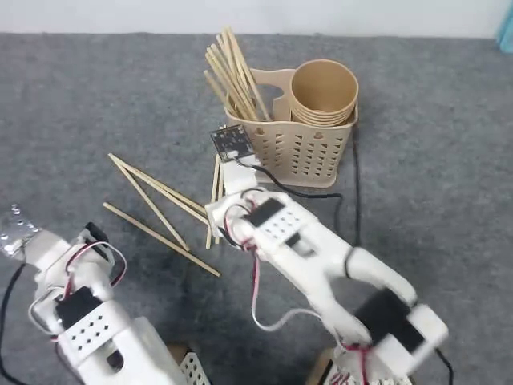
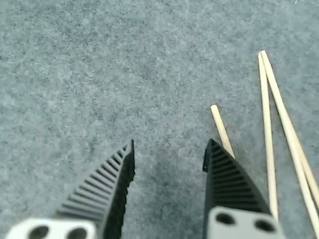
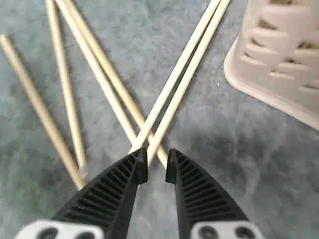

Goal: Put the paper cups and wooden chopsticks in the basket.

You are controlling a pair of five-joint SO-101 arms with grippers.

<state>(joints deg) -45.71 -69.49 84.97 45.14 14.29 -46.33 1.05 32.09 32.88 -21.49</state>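
Observation:
The beige slotted basket (image 1: 309,152) stands at the back with a stack of paper cups (image 1: 324,92) in one side and several wooden chopsticks (image 1: 234,76) upright in the other. More loose chopsticks (image 1: 156,200) lie crossed on the grey carpet to its left. My right gripper (image 3: 157,162) is low over the carpet beside the basket (image 3: 279,55). It is open only a narrow gap, with the near ends of a pair of chopsticks (image 3: 174,84) right at its fingertips. My left gripper (image 2: 169,149) sits open at the front left, and a chopstick end (image 2: 219,122) lies just beside one finger.
The right arm's black cable (image 1: 341,200) runs over the carpet in front of the basket. Three further chopsticks (image 2: 271,124) lie beyond the left gripper. Bare carpet stretches to the far left and right of the basket.

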